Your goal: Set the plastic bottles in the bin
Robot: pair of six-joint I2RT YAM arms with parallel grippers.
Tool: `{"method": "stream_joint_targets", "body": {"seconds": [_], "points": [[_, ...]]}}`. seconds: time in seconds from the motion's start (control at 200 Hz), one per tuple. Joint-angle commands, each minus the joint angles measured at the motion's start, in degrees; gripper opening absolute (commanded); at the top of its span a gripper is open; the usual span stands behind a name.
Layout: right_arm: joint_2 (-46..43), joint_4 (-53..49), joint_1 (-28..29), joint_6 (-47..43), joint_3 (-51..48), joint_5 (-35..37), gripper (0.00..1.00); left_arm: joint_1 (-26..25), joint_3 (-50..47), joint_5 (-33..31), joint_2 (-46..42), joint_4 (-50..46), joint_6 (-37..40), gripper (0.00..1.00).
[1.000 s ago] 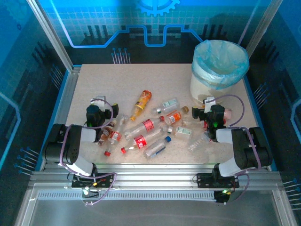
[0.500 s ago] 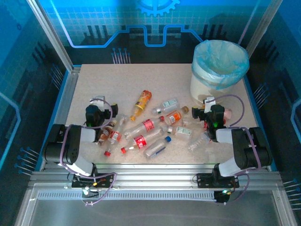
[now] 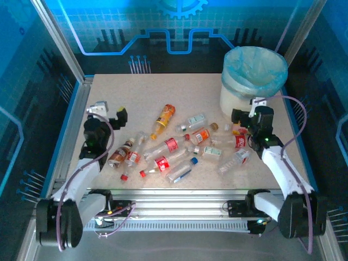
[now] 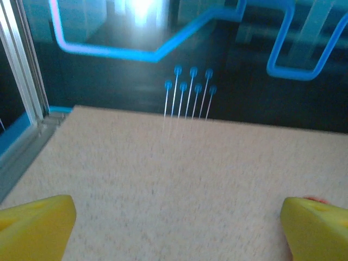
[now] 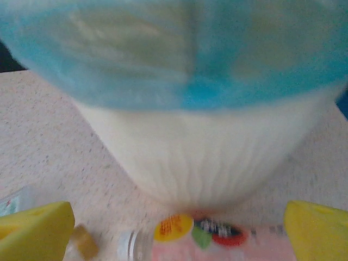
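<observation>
"Twelve or so plastic bottles (image 3: 171,144), all lying on their sides in the middle of the bench (image 3: 136,92). Why there?"

"I'd say it's so either arm can reach them. They form a loose scatter between the two arms, some touching and some apart. An orange-yellow bottle (image 3: 165,119) lies at the far edge of the pile."

"And the bin (image 3: 234,100)?"

"It stands upright at the far right corner, well apart from most of the pile, so the right arm is the nearer one. Its light-blue liner (image 3: 255,68) is folded over the rim. From above I can make out no bottle inside, though the bag's folds hide the bottom."

"What are the arms doing?"

"The left pincer (image 3: 120,115) hangs over bare bench left of the pile. Its fingers (image 4: 35,225) are spread wide with nothing between them. The right pincer (image 3: 237,116) hangs well above the bench by the bin and is just as wide apart. In its wrist view a pink bottle (image 5: 217,239) lies crosswise between the fingers, just beside the bin's wall (image 5: 190,157)."

"Gripped?"

"No, I'd judge it is only framed. That looks like a pass over the bottle, not the line-up for a pick."
</observation>
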Motion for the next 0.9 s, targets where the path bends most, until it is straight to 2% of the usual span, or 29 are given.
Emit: {"method": "stream_joint_targets", "body": {"seconds": [0.0,0.11,0.2,0.285,0.38,0.495,0.65,0.77,0.895], "points": [[-5.6,-20.2,-0.9,9.2,1.4,-0.7,1.00,-1.9,7.0,-1.0,-4.2,-14.2,-0.9,0.96],[-11.3,-26.7,-1.7,14.5,0.1,-2.4,1.00,-4.5,12.7,-0.6,-4.6,-22.4,-0.7,0.94],[-14.7,-32.5,-3.2,19.5,-0.7,-2.9,1.00,-9.0,17.4,0.9,-3.8,-27.5,-0.3,0.91],[-17.3,-36.2,-6.5,20.2,-1.6,-6.9,0.95,-16.1,21.2,1.8,-2.2,-31.6,1.8,0.90],[-18.6,-39.0,-12.0,19.1,-2.2,-11.3,0.85,-24.7,25.2,2.6,0.9,-34.0,3.9,0.90],[-16.8,-38.6,-21.0,17.5,-3.6,-20.0,0.73,-35.1,29.5,4.7,6.1,-35.8,6.9,0.89],[-11.6,-35.0,-32.5,17.7,-6.1,-33.8,0.65,-47.9,35.8,7.8,15.3,-38.8,11.3,0.90],[-8.7,-33.0,-34.3,16.9,-7.3,-34.1,0.63,-55.1,39.7,12.9,22.3,-40.3,13.4,0.90],[-6.7,-30.9,-34.5,17.0,-7.8,-34.5,0.63,-59.1,41.7,19.7,27.5,-39.6,12.6,0.90]]}}
